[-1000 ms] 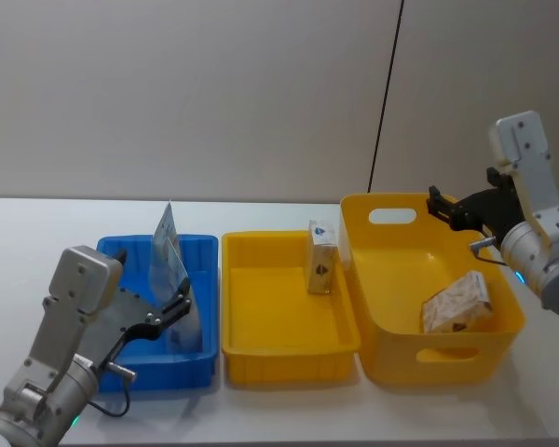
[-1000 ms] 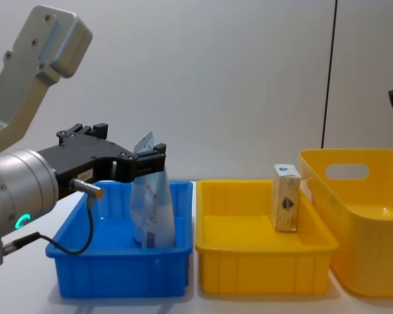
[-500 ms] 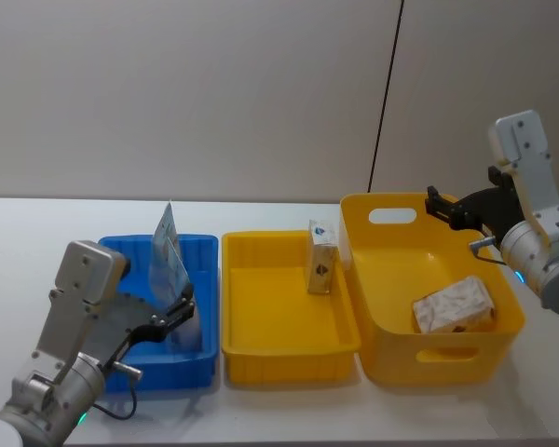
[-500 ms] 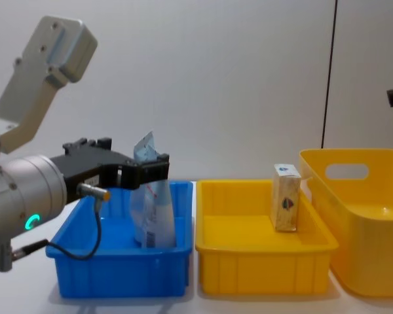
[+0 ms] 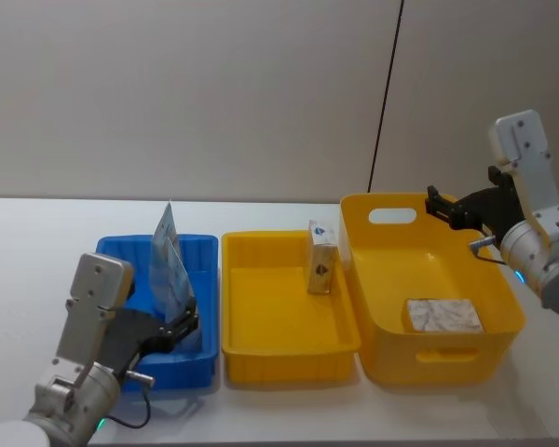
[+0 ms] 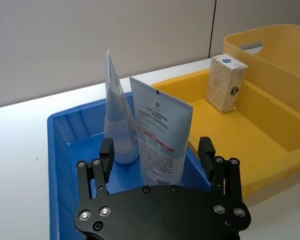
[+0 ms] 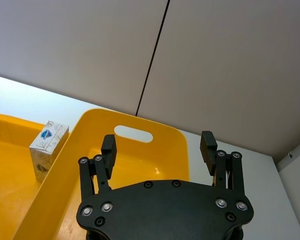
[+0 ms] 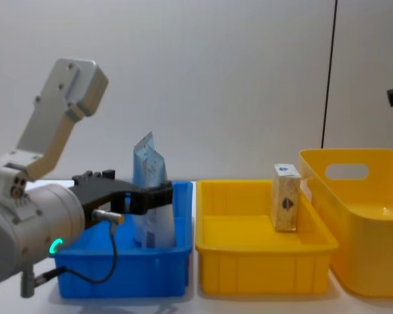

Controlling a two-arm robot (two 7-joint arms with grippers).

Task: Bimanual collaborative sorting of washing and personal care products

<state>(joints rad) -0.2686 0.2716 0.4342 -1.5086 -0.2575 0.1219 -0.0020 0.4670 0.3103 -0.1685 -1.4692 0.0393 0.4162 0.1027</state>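
Box [image 5: 444, 315] has dropped flat onto basket [image 5: 387, 354] floor: head view shows it, chest view's basket wall hides it | white tube [image 6: 160, 145], pale blue tube [image 6: 117, 125] standing in blue bin [image 6: 82, 150] | left gripper [image 6: 156, 147] lowered, wide, empty, near white tube | right gripper [image 7: 158, 141] wide above basket's far rim

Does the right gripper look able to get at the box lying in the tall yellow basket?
Probably yes. The right gripper, open, hovers over the back rim of the basket; the box lies flat on its floor, uncovered; the open top leaves the way free.
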